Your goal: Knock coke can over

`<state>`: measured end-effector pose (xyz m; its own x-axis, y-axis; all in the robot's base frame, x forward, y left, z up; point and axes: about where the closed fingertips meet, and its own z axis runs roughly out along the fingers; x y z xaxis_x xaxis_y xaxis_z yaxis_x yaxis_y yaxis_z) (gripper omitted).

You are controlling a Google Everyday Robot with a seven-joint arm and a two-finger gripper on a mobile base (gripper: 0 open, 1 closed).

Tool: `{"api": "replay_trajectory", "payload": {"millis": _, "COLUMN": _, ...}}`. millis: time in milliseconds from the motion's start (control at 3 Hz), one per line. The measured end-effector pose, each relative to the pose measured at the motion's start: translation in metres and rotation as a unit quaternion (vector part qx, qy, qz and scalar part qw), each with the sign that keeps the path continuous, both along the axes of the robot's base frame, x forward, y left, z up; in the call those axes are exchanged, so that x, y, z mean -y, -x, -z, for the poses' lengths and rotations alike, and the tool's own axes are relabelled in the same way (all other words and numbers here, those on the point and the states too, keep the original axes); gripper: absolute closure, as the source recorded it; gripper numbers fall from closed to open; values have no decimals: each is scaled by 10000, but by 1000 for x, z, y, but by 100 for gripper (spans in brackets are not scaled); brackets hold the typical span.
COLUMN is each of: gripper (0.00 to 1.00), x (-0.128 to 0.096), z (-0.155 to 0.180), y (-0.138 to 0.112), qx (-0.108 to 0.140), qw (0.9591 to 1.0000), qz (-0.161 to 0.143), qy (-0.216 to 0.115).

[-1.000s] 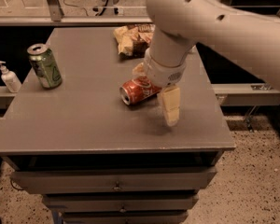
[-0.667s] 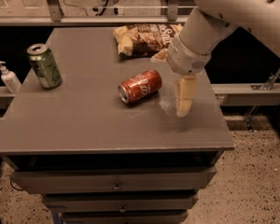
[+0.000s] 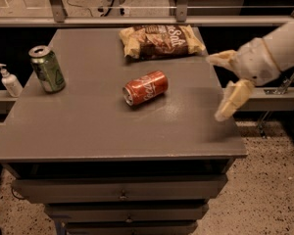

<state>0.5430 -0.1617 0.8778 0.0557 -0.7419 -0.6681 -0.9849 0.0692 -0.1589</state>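
Observation:
The red coke can (image 3: 145, 87) lies on its side near the middle of the grey table (image 3: 88, 126), silver top toward the front left. My gripper (image 3: 219, 84) is at the table's right edge, well to the right of the can and apart from it. Its two cream fingers (image 3: 232, 98) are spread wide with nothing between them.
A green can (image 3: 47, 68) stands upright at the table's left edge. A chip bag (image 3: 159, 39) lies at the back middle. A white pump bottle (image 3: 10, 81) stands on a ledge left of the table. Drawers sit below the tabletop.
My arm has pulled away to the right, from over the can to the table's right edge. The coke can stays lying on its side.

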Motion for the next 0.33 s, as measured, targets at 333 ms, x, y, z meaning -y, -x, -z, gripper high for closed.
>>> {"api": "replay_trajectory", "payload": {"millis": 333, "gripper": 0, "x": 25, "z": -12, "y": 17, "qx": -61, "qw": 9983, "qz": 341, "qy": -475}}
